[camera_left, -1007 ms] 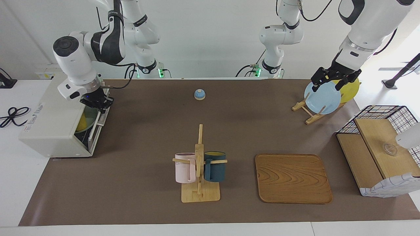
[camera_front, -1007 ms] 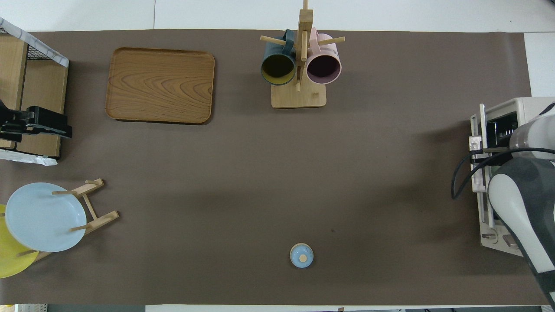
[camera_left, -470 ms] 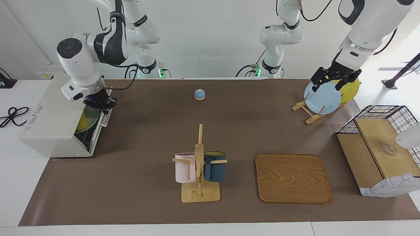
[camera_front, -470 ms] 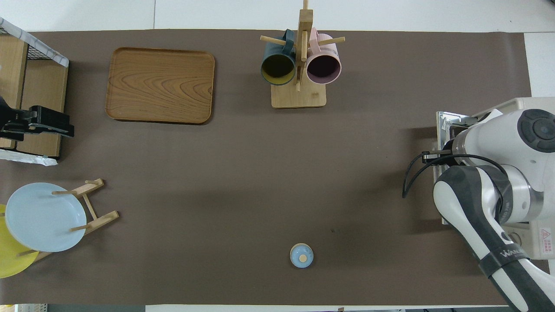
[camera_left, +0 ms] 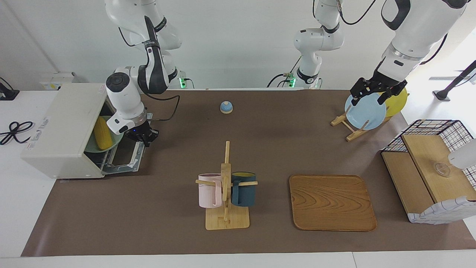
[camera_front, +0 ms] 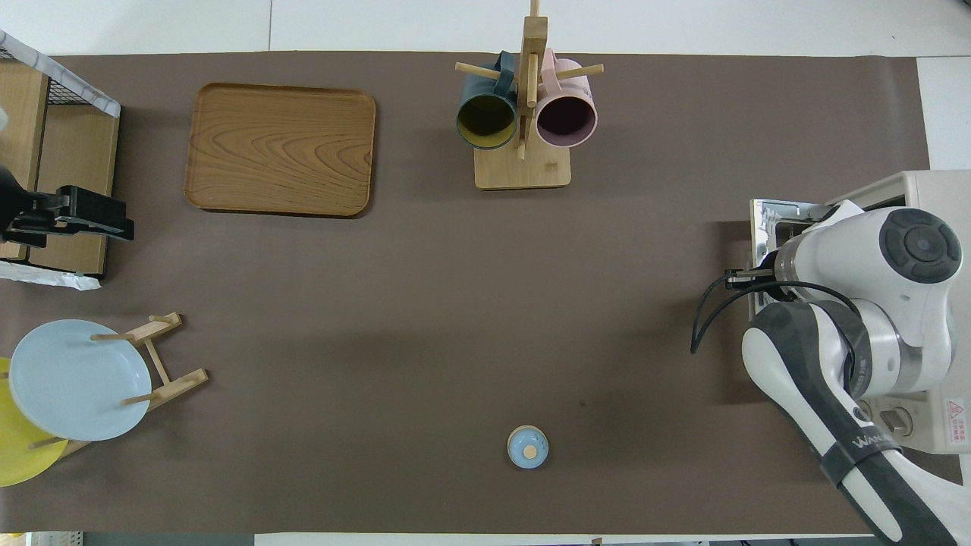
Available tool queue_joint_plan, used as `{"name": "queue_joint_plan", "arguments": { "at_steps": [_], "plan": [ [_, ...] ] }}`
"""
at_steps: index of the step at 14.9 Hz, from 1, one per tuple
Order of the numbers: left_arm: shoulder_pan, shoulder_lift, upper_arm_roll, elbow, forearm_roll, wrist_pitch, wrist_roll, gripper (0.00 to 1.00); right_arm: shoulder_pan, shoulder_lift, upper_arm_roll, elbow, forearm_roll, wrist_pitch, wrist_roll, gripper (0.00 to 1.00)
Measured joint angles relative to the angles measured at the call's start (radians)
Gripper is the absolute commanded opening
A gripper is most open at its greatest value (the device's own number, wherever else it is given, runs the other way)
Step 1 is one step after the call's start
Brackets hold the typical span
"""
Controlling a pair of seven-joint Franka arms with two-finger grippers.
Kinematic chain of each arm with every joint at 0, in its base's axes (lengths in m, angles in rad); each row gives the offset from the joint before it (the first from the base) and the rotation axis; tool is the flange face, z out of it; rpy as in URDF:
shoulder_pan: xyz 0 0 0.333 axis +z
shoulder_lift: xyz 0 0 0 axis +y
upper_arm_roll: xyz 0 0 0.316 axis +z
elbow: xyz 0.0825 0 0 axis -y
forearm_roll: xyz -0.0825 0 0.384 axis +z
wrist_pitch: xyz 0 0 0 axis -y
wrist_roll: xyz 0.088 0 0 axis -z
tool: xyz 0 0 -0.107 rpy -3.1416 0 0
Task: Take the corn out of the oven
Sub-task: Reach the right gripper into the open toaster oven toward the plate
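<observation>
Door lowered flat to expose the corn on its green plate inside the toaster oven at the desk's right-arm edge, the right claw grips the door's handle while the left claw, wide open, waits over the plate rack.

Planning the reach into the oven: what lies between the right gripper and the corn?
In the facing view, only the green plate's rim under the corn separates it from the right gripper, at the lowered oven door.

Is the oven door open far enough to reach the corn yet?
Open. The oven door lies folded down flat, with the right gripper at its edge, and the corn shows inside on a green dish.
</observation>
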Motion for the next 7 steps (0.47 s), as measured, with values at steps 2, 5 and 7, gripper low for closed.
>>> {"name": "queue_joint_plan", "arguments": {
  "at_steps": [2, 5, 7],
  "plan": [
    [0.0, 0.0, -0.001, -0.001, 0.0, 0.001, 0.0, 1.0, -0.001, 0.004, 0.0, -0.02, 0.012, 0.039, 0.001, 0.0],
    [0.0, 0.0, -0.003, -0.002, -0.001, 0.002, 0.0, 1.0, -0.001, 0.027, -0.001, -0.024, 0.022, 0.062, 0.001, 0.0],
    [0.0, 0.0, -0.003, -0.002, -0.001, 0.002, 0.0, 1.0, -0.001, 0.033, -0.001, -0.024, 0.027, 0.065, 0.002, 0.0]
  ]
}}
